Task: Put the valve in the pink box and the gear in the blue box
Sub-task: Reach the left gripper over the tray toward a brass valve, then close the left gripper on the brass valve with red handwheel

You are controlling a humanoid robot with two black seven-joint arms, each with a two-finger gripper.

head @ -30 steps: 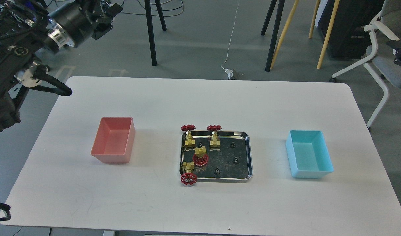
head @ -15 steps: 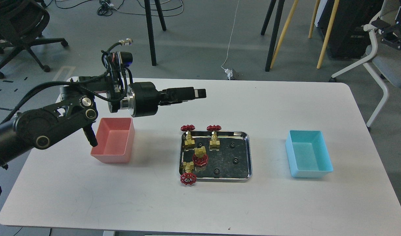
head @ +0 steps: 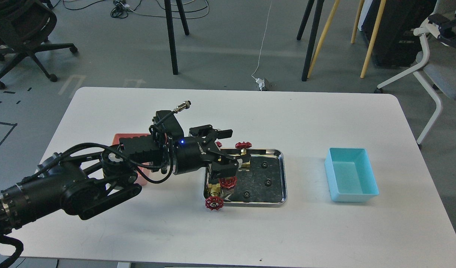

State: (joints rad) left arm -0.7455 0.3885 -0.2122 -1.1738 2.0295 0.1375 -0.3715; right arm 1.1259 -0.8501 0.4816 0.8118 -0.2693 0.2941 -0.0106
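Since the earlier frame, the left gripper point(head: 225, 150) has dropped, fingers spread and empty, over the tray's point(head: 282, 175) left edge, where a valve point(head: 228, 181) sits; it should centre before closing.

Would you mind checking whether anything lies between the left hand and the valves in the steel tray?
Nothing visible does. The left hand, fingers spread, hangs right over the valves at the steel tray's left end. Its own bulk hides the rear-left valve, and the pink box is mostly hidden behind the arm.
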